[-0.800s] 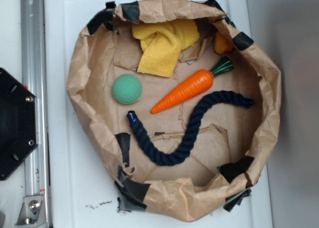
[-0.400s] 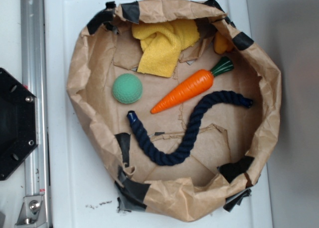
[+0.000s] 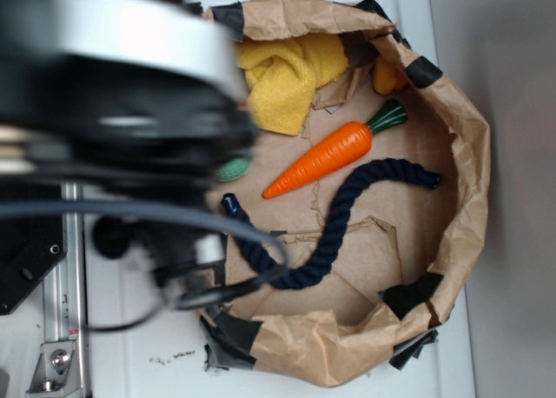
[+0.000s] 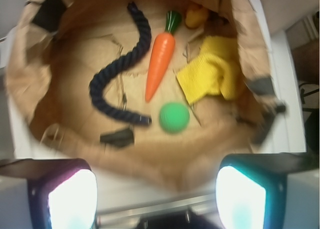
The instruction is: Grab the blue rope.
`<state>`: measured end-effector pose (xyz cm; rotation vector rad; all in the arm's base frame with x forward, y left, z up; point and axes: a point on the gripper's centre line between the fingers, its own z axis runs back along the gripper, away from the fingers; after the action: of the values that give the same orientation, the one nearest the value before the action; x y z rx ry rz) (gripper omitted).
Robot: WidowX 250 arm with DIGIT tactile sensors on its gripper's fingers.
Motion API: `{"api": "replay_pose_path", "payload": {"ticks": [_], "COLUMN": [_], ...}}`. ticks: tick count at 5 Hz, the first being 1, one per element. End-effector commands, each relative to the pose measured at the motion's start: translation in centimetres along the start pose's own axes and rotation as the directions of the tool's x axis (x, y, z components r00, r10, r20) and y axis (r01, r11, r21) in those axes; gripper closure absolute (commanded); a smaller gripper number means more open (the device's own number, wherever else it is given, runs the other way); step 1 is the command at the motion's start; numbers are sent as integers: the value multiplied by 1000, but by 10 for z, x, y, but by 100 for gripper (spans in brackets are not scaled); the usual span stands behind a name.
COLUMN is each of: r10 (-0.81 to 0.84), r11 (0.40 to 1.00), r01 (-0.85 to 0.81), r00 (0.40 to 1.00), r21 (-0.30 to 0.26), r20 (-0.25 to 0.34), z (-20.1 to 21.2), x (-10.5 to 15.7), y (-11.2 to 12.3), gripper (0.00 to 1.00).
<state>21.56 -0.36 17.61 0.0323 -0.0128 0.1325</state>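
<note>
Blue rope (image 4: pixel 116 74), one, beside one toy carrot (image 4: pixel 160 64), one green ball (image 4: pixel 174 117), one yellow cloth (image 4: pixel 212 71) (I see the hand (image 4: pixel 156 199) spread wide, empty).

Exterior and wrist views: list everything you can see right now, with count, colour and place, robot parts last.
blue rope: 1, dark navy, S-curved across the bag floor
toy carrot: 1, orange with green top, beside the rope
ball: 1, green, near the carrot's tip
cloth: 1, yellow, crumpled at the bag's wall
small orange object: 1, by the carrot's top, unclear what
paper bag: 1, brown, black-taped, holds everything
robot arm: blurred, over the bag's edge
pincer: open, above the bag's rim
</note>
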Motion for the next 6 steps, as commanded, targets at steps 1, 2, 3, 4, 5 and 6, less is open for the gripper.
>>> {"api": "replay_pose_path", "payload": {"ticks": [1, 2, 3, 4, 5, 6], "r10": [132, 111, 76, 48, 24, 6], "r11": [990, 991, 994, 998, 1000, 999], "r01": [-135, -118, -85, -54, -24, 2], "r00": [989, 988, 990, 991, 990, 988], "r21": [-42, -63, -69, -42, 1, 52], "r20": [-60, -110, -122, -126, -137, -155], "z": [-79, -111, -123, -141, -159, -174], "x": [37, 35, 25, 24, 25, 19], "y": [-2, -35, -71, -86, -89, -81], "gripper": [0, 0, 0, 0, 0, 100]}}
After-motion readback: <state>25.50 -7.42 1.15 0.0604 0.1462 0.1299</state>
